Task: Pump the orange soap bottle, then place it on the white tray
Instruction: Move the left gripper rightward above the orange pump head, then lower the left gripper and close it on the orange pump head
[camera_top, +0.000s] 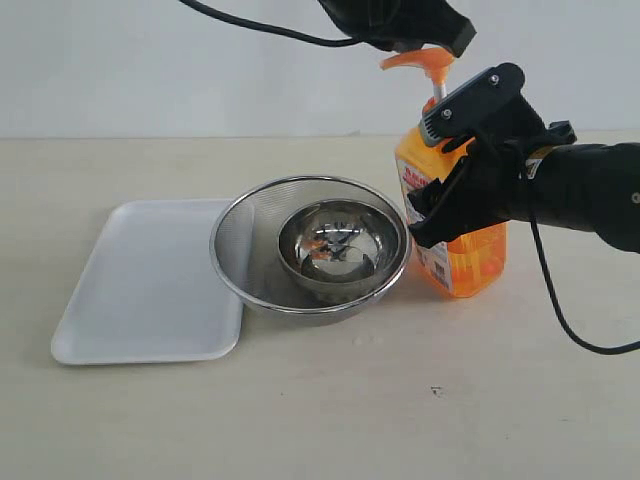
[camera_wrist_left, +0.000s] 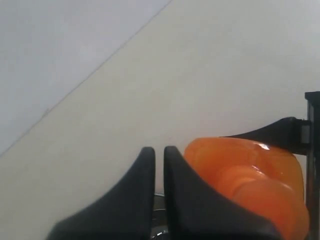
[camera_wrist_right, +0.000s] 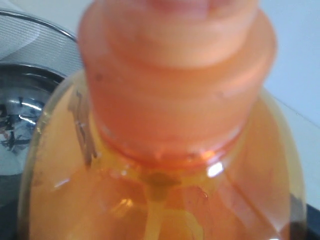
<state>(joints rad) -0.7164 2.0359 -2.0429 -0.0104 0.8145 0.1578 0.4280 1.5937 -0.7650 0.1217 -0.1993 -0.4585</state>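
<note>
- The surface (camera_top: 400, 400) is pale and flat, and it carries all the things.
- The white tray (camera_top: 140, 290) lies flat on the left side, well apart from the bottle. It has nothing on it, so the second part of the task is not yet done.
- A round mesh bowl (camera_top: 232, 245) stands between the tray and the bottle, and its edge reaches over the right rim of the tray.
- A smaller steel bowl (camera_top: 300, 268) sits inside the mesh bowl.
- The orange soap bottle (camera_top: 475, 255) stands upright on the surface, just beside the mesh bowl on the right.
- The right tool (camera_top: 435, 215) is clamped on the body of the bottle, below the neck, with one finger on each side. It should hold firm during the press so that the bottle does not tip or slide.
- The left tool (camera_wrist_left: 159, 149) has its fingers together with nothing between them. It is at the top of the pump, but whether it touches cannot be told.
- The pump head (camera_top: 420, 60) is up, because the white stem below it shows, and its spout points toward the bowls.
- The step in hand seems to be the pumping. The press should go straight down on the middle of the pump head, not on the spout, so the closed fingers do not slip off.
</note>
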